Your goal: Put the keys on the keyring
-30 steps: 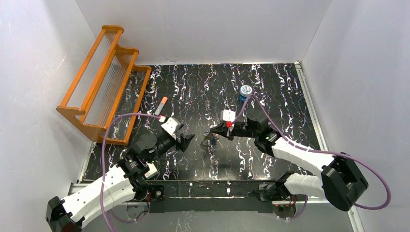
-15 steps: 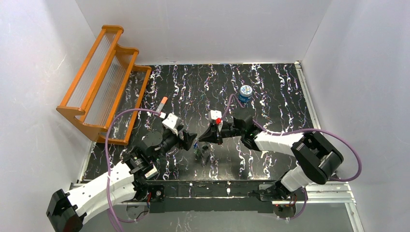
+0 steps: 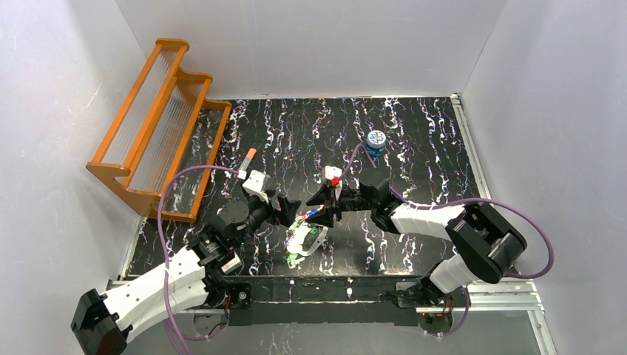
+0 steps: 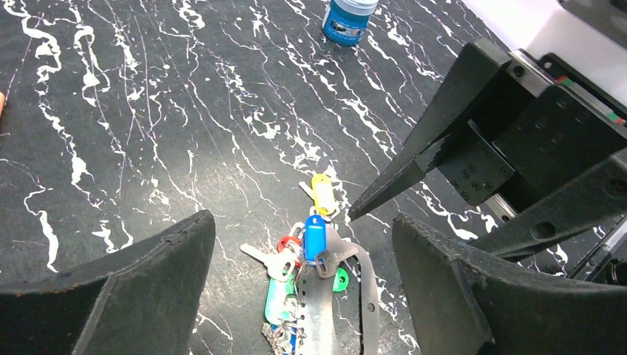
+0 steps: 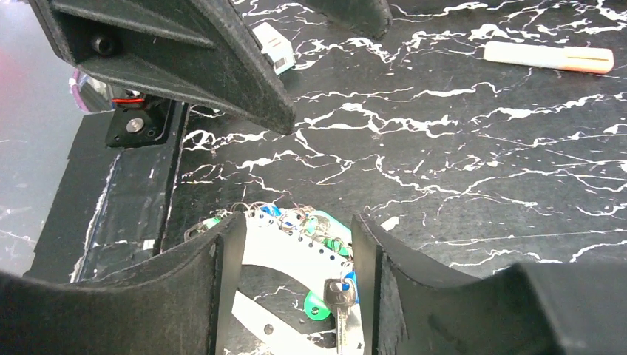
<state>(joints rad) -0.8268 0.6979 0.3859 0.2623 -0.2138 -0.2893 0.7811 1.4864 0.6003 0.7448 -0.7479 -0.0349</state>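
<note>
Watching left pincer and right pincer, both gaping empty, above keys touching keyring, bench's six o'clock.

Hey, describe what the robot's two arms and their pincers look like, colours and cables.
The left arm and right arm have white shells with black joints, each trailing a purple cable. The left pincer and right pincer each have two black, wedge-shaped fingers with a rough matte surface.

No writing can be read anywhere. The markings on the side of the blue tin are too blurred.
</note>
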